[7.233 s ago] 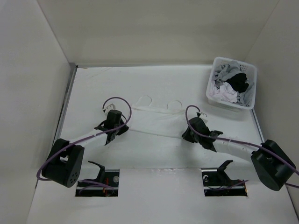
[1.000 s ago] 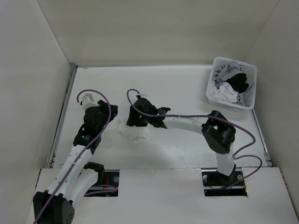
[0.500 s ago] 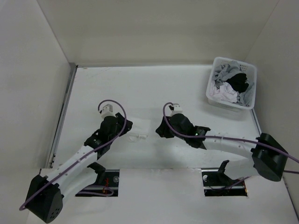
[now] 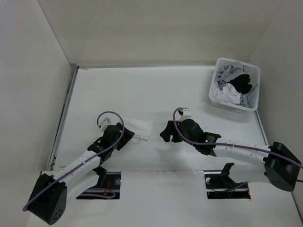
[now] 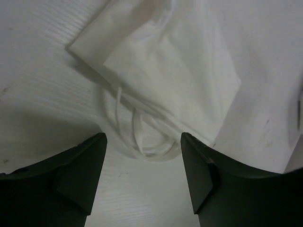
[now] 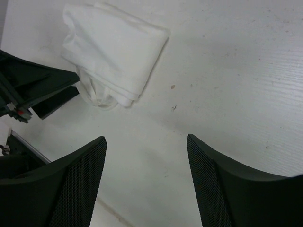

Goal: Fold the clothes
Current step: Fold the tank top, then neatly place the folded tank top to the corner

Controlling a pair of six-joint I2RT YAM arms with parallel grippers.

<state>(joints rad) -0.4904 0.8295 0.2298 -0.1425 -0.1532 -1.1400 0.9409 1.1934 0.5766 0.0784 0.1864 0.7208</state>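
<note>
1. The white top (image 5: 165, 71) lies on the table (image 4: 189, 90) as a small folded packet, between the two arms. I judge that the fold of this piece is nearly finished.
2. The left gripper (image 5: 142, 175) stands open and holds nothing. It hangs just above the near edge of the packet, where the thin straps (image 5: 141, 138) spill out in loose loops.
3. The right gripper (image 6: 144, 182) is also spread wide and empty. The packet lies ahead of it and to its left, a little apart.
4. To do this step well, the left arm should rise straight up so that no finger hooks a strap loop and drags the fold open.
5. Tucking the straps under the packet would make it neater.
6. The other garments (image 4: 235, 87) wait in the basket (image 4: 214, 94) at the far right, well apart from both grippers.
</note>
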